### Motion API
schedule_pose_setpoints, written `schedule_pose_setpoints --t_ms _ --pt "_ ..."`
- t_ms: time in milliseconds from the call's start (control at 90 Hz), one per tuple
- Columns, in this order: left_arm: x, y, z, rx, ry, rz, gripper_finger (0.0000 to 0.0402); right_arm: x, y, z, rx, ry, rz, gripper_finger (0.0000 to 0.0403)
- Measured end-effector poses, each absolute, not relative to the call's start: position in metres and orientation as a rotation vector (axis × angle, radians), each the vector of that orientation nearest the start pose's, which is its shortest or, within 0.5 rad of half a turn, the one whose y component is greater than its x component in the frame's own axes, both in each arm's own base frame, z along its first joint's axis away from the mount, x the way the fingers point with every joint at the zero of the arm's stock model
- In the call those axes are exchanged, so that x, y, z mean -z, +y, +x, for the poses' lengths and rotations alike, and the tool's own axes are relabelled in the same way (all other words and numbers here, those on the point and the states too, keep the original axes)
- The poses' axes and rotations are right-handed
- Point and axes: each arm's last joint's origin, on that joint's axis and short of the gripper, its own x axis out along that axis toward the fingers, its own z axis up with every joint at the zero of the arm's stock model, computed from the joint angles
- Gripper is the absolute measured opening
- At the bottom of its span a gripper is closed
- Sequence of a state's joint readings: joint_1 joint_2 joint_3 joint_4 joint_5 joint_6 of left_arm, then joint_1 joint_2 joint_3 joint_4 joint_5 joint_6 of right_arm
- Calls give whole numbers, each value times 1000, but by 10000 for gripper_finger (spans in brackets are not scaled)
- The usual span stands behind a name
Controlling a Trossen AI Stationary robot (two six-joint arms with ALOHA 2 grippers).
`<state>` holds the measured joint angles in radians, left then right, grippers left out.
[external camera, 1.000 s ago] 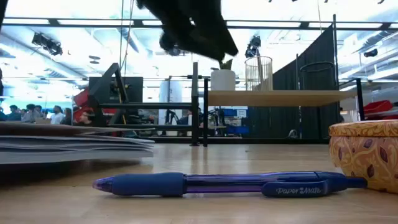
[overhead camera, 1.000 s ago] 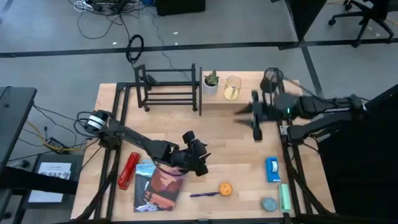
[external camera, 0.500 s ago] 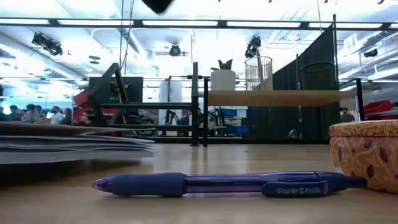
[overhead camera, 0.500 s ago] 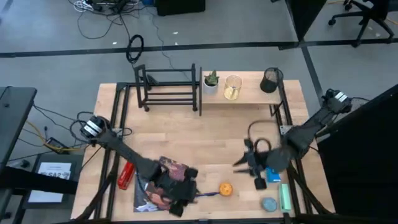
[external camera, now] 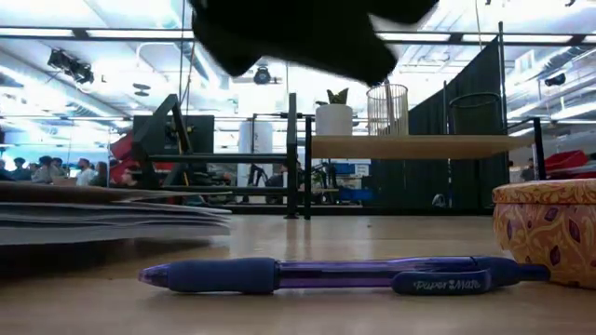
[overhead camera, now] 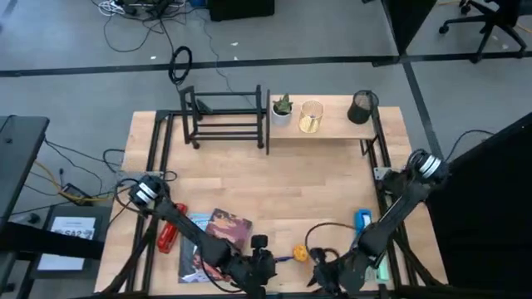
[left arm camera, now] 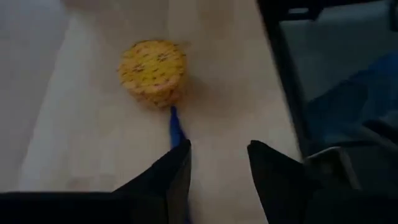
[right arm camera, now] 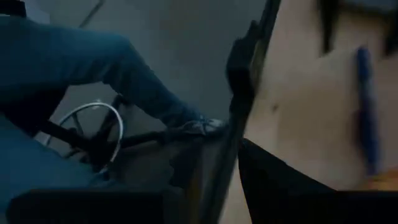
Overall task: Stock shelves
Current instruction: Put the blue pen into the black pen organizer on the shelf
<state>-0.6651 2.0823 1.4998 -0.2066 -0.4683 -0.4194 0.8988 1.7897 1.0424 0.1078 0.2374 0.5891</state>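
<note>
The shelves stand at the table's far edge: a black bar rack and a pale plank shelf carrying a small plant, a gold wire cup and a black mesh cup. A blue-purple pen lies near the front edge beside a yellow patterned tin. My left gripper hangs open above the pen's end, with the tin just beyond it. My right gripper hovers open at the front edge to the tin's right, over the table's rim. The left one shows as a dark shape high in the low view.
A stack of magazines and a red item lie at the near left. A blue item, a green bar and a grey disc sit at the near right. A person's leg shows past the front edge. Bare wood lies mid-table.
My left gripper has gone from mid-table toward the near edge, ending over the pen. My right gripper has swept from beside the plank shelf at the far right down to the near edge, right of the tin. The objects have stayed put.
</note>
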Motion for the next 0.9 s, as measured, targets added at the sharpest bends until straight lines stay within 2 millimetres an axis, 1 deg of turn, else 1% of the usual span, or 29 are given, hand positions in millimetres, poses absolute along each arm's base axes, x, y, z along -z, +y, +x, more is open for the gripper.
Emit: schedule_pose_setpoints --t_ms 100,267,411,644,900 --pt "-171 -270 366 34 701 54 143 -175 295 234 -452 720 215 73" --pt "-134 -271 369 -4 781 28 151 -177 305 223 -468 698 211 73" --pt "-124 -268 373 -106 766 -58 158 -179 309 217 -467 677 208 73" --pt "-124 -265 374 -143 750 -67 158 -180 313 212 -471 667 203 73" --pt "-101 -267 382 -119 749 -82 155 -181 313 212 -466 647 201 73"
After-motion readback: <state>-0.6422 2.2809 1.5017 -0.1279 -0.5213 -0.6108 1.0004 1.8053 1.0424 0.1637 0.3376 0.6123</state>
